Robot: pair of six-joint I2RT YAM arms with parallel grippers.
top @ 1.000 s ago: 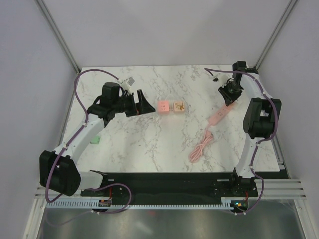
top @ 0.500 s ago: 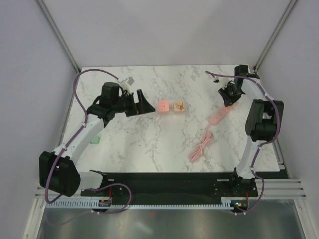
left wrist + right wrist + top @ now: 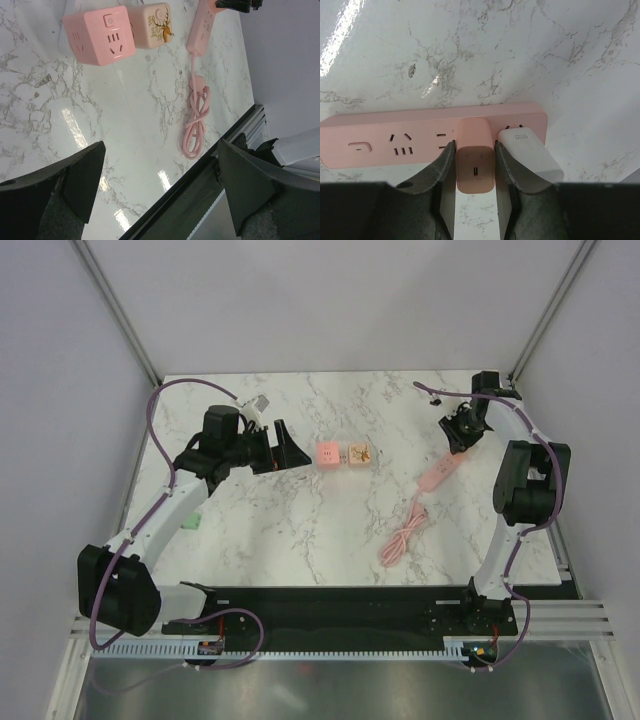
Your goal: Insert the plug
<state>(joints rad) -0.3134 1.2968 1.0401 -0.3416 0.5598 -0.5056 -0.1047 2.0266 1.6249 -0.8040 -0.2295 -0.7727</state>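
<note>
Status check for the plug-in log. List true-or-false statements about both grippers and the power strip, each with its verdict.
1. The right gripper clamps the pink adapter on the power strip. True.
2. The left gripper holds the pink cube. False: it is open and empty; the cube lies on the table.
3. A white plug sits in the strip beside the adapter. True.
4. The strip's cable lies straight. False: it is bundled in loops.

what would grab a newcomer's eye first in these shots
The pink plug pinched in the right gripper stands out first, set against the pink power strip beside a white plug, at the far right of the table. Next come the pink cube socket and deer-print cube, side by side near the middle, with the open left gripper hovering to their left.
</note>
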